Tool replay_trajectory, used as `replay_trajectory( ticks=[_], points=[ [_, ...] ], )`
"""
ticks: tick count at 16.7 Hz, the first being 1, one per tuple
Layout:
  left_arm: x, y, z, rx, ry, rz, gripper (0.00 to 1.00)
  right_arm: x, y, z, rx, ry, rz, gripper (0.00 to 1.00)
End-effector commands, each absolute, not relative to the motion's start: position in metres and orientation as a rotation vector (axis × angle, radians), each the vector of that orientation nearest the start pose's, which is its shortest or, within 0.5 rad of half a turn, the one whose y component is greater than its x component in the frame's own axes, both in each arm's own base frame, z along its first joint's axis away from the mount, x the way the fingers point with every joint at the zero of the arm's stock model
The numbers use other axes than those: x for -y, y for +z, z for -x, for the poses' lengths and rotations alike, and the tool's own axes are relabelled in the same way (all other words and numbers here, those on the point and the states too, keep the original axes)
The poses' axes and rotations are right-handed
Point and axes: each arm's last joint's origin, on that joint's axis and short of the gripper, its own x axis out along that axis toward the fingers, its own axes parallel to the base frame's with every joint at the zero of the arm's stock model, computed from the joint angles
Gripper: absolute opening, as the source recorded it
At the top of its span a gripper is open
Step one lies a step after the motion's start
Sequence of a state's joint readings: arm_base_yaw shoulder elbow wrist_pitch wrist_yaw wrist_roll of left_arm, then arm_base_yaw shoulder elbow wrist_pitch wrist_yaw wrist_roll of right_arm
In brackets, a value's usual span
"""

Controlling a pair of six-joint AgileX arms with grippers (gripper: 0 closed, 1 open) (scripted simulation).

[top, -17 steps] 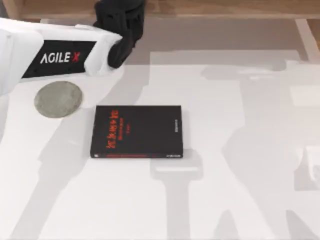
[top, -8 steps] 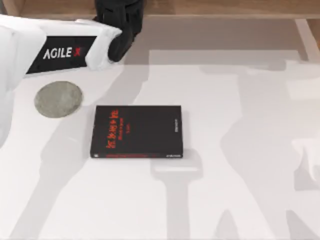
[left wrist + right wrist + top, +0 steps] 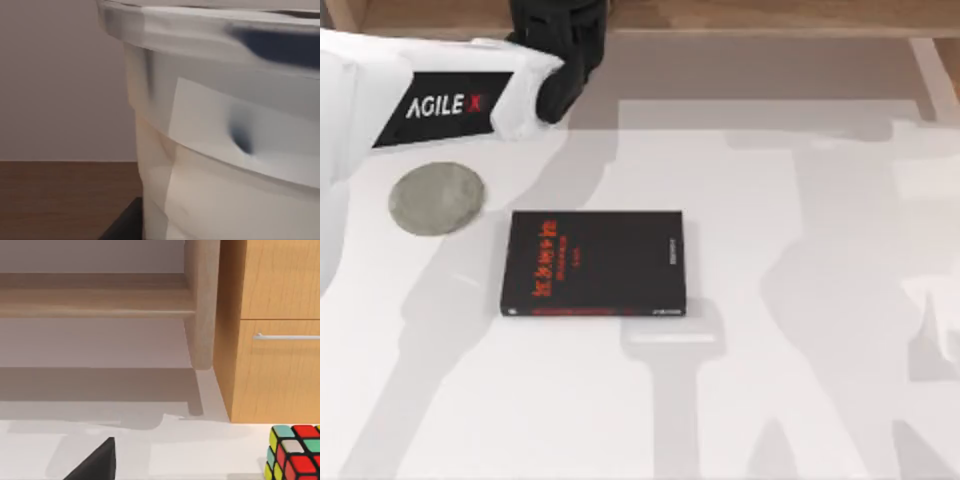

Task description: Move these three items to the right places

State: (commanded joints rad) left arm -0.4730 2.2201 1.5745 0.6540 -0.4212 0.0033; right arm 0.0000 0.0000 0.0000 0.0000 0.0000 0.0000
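— As seen from above: left gripper [image 3: 558, 45] at upper left of frame, past the grey coaster [image 3: 436, 198]. Grip?
— Cannot tell. Drink cup [image 3: 225, 165], white lid [image 3: 210, 25], close before the left wrist camera.
— Black book [image 3: 595, 263]?
— Flat at centre-left, near the coaster, not touching.
— Right gripper [image 3: 97, 465]?
— Grip: cannot tell. Rubik's cube [image 3: 295, 452] on table beside a wooden cabinet [image 3: 272, 330].

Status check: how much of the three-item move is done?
Nothing looks placed: the coaster and black book are both bare. In hand: cannot tell; the left wrist view has the cup pressed close, left arm at the table's far left. Left: all three items, including the cube.
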Motion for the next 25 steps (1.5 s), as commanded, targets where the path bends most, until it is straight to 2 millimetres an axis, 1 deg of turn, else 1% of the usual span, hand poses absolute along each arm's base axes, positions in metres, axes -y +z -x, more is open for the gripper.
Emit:
replay_trajectory(
  ticks=[3,4,11,14,17,19,21,23,25],
  points=[
    [0.217,0.211,-0.465,0.002,-0.026,0.012,0.02,0.001,0.160,-0.106,0.000,0.000,0.000,1.00],
    [0.217,0.211,-0.465,0.002,-0.026,0.012,0.00,0.001,0.160,-0.106,0.000,0.000,0.000,1.00],
    [0.217,0.211,-0.465,0.002,-0.026,0.012,0.00,0.001,0.160,-0.106,0.000,0.000,0.000,1.00],
    [0.218,0.215,-0.460,0.011,-0.028,0.012,0.00,0.001,0.160,-0.106,0.000,0.000,0.000,1.00],
    [0.217,0.223,-0.439,0.018,-0.021,0.011,0.00,0.001,0.160,-0.106,0.000,0.000,0.000,1.00],
    [0.216,0.218,-0.417,-0.001,-0.022,0.003,0.00,0.001,0.160,-0.106,0.000,0.000,0.000,1.00],
    [0.216,0.219,-0.397,-0.004,-0.026,0.005,0.00,0.001,0.160,-0.106,0.000,0.000,0.000,1.00],
    [0.217,0.222,-0.386,0.003,-0.029,0.010,0.00,0.001,0.160,-0.106,0.000,0.000,0.000,1.00],
    [0.217,0.222,-0.384,0.004,-0.029,0.011,0.00,0.001,0.160,-0.106,0.000,0.000,0.000,1.00]
  ],
)
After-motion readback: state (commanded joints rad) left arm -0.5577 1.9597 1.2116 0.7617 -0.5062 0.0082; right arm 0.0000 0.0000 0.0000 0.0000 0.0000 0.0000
